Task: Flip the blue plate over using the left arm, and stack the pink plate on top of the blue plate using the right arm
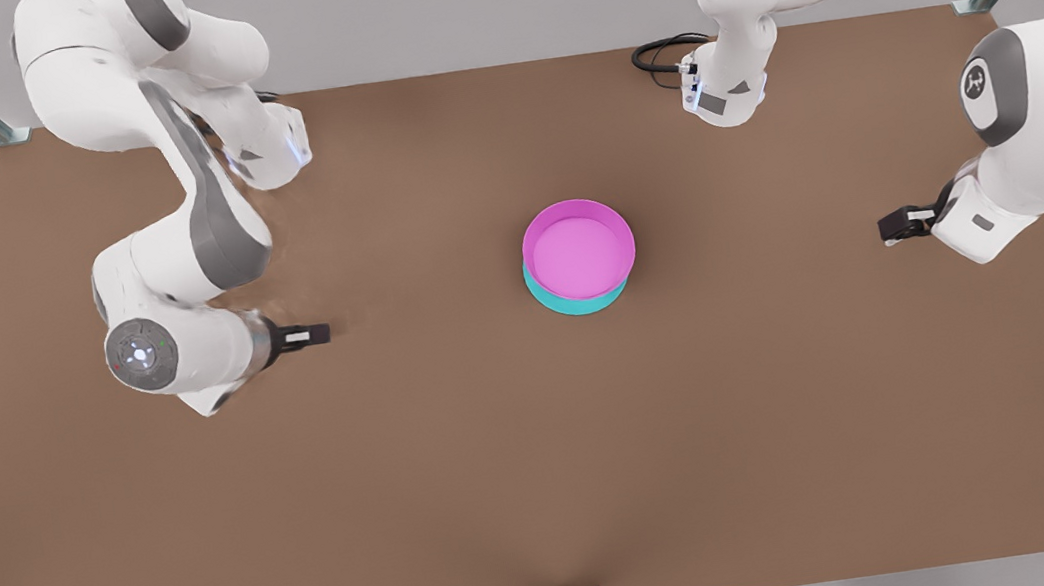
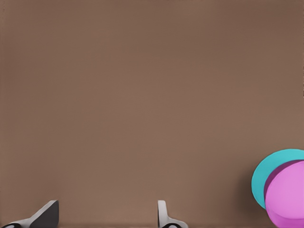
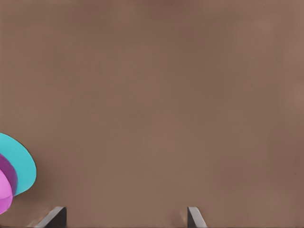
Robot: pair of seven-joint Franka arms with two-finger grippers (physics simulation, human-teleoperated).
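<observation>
On the brown table (image 1: 548,491) the pink plate (image 1: 578,249) sits open side up on top of the blue plate (image 1: 574,301), a little off-centre, so a turquoise crescent pokes out along the near edge. The stack lies about mid-table, between the two arms and well apart from both.

One arm, on the front view's left, is folded low with its forearm lying level, and its gripper (image 1: 311,336) points toward the plates. The other arm, on the front view's right, mirrors it, its gripper (image 1: 895,227) aimed back at the stack. Which is left and which is right I cannot tell.

From each wrist, the left gripper (image 2: 107,216) and the right gripper (image 3: 126,217) have their fingers spread wide with nothing between them, over bare table, the plates off to one side.
</observation>
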